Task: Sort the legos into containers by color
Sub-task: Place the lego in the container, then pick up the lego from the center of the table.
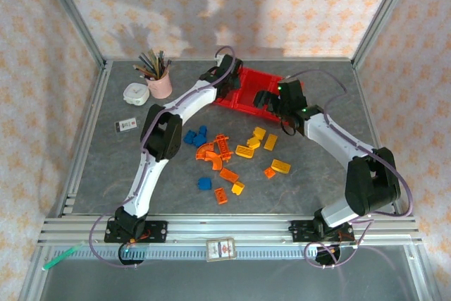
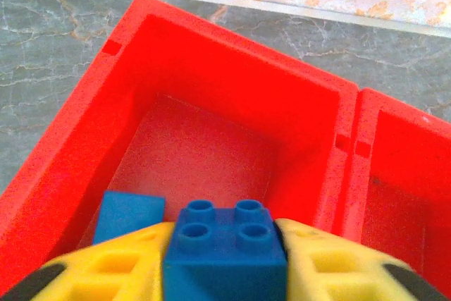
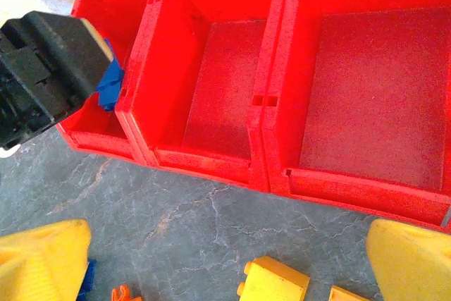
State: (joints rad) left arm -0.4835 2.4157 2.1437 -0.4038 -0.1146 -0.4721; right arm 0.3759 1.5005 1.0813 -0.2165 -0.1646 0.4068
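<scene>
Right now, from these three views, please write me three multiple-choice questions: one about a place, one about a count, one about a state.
1. Where is the blue brick that sits in the left end effector?
A. Above an end compartment of the red containers
B. On the table
C. In the pink cup

2. How many compartments do the red containers have?
A. Two
B. Three
C. Four

3. How is the right end effector?
A. Open, empty
B. Shut on a yellow brick
C. Shut on a pencil

Answers:
1 A, the left wrist view shows red walls beneath the brick.
2 B, the right wrist view shows three in a row.
3 A, its jaws stand wide apart, gripping nothing.
</scene>
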